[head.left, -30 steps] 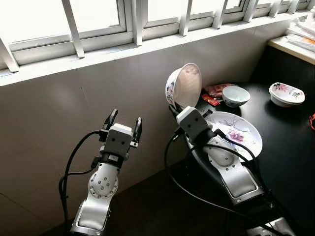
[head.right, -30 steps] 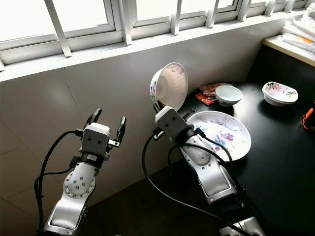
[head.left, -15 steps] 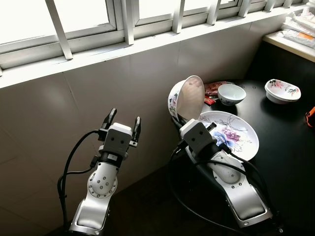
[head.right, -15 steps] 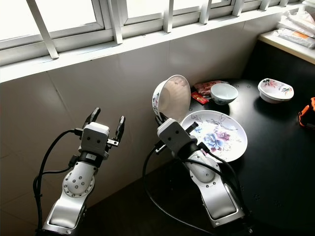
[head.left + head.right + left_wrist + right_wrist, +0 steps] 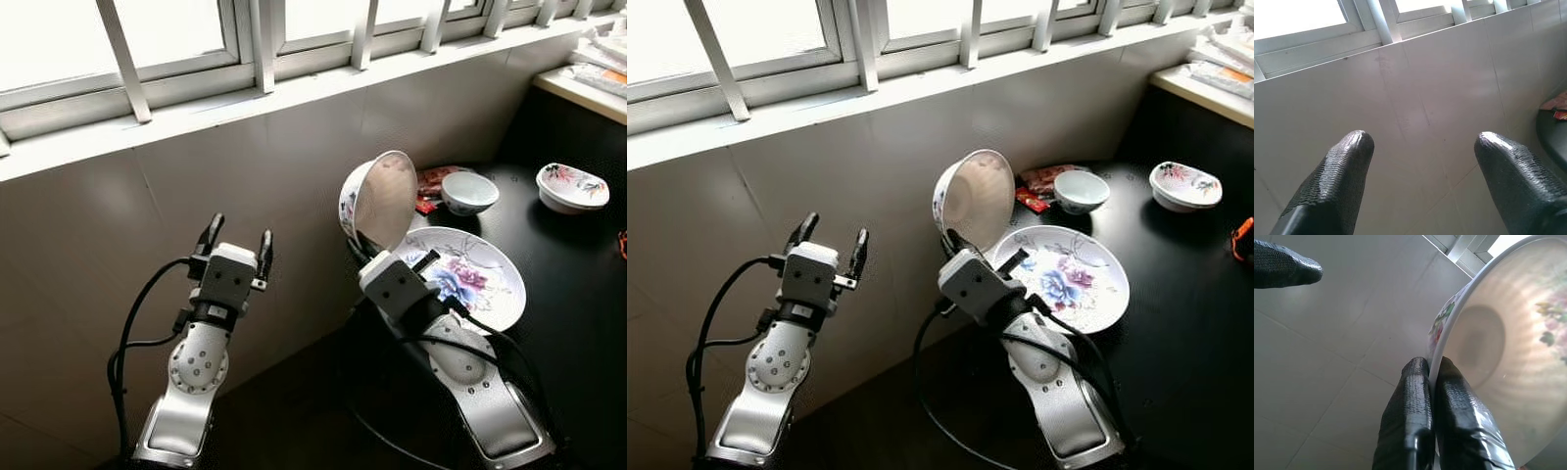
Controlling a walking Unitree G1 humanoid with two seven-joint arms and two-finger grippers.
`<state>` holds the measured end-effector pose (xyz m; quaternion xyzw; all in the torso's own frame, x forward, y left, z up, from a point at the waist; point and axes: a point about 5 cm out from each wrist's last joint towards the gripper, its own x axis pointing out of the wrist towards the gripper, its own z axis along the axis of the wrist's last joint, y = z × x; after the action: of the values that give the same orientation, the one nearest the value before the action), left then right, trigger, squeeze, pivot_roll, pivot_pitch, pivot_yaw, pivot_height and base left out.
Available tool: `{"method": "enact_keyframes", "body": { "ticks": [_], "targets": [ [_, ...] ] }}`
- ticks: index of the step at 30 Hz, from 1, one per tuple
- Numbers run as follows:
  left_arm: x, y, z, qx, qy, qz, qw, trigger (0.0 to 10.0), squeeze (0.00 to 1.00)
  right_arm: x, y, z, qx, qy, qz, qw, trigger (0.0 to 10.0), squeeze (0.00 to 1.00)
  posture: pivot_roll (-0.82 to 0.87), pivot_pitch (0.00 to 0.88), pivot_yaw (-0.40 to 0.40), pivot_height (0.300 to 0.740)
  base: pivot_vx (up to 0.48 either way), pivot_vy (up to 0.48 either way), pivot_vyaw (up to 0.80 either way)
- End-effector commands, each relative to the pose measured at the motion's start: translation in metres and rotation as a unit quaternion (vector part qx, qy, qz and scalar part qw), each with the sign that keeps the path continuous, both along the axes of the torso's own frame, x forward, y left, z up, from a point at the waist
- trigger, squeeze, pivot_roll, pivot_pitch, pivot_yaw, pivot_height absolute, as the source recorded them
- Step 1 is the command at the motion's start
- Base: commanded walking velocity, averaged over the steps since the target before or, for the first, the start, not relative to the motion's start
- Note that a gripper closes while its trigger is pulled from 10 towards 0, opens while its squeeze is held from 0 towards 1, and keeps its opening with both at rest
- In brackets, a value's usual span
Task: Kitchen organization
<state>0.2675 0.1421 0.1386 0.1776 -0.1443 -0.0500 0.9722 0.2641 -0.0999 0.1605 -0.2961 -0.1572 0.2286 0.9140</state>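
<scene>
- Your right gripper [image 5: 361, 247] is pinched tight on the rim of the bowl [image 5: 377, 199], holding it on edge in the air beside the far left edge of the plate [image 5: 495, 305]. A rim pinch like that is probably the only way two thin fingers get hold of a bowl this wide.
- Left gripper [image 5: 236, 236] is up beside the bowl with its fingers [image 5: 1334, 182] spread apart and nothing in them.
- Beyond the plate on the black table [image 5: 578, 333] sit a small bowl [image 5: 468, 191], red packets [image 5: 431, 181] and a dish [image 5: 572, 186].
- Behind it all there's a tiled wall [image 5: 147, 225] under a window [image 5: 176, 39].
</scene>
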Motion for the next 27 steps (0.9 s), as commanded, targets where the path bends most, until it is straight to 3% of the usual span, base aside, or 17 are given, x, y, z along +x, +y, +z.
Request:
{"method": "enact_keyframes", "body": {
  "ticks": [1,14,19,27],
  "targets": [
    [0.0,-0.003,-0.001,0.003,0.002,-0.006,1.0,10.0,0.0,0.0,0.001,0.006,0.002,-0.019,0.001,1.0,0.0,0.0,0.09,0.0,-0.053,0.74,0.0,0.0,0.8],
    [-0.001,-0.006,-0.001,-0.013,0.005,-0.016,1.0,10.0,0.0,0.008,-0.001,0.009,0.011,-0.022,-0.014,1.0,0.0,0.0,0.09,0.0,-0.055,0.74,0.0,0.0,0.8],
    [-0.001,-0.007,0.0,-0.016,0.002,-0.02,1.0,10.0,0.0,0.01,-0.001,0.01,0.013,-0.024,-0.016,0.999,0.0,0.0,0.09,0.0,-0.055,0.74,0.0,0.472,0.8],
    [-0.002,-0.008,0.002,-0.013,-0.005,-0.021,1.0,10.0,0.0,0.011,-0.001,0.011,0.013,-0.028,-0.016,0.999,0.0,0.0,0.09,0.0,-0.059,0.74,0.0,0.0,0.8]
  ]
}}
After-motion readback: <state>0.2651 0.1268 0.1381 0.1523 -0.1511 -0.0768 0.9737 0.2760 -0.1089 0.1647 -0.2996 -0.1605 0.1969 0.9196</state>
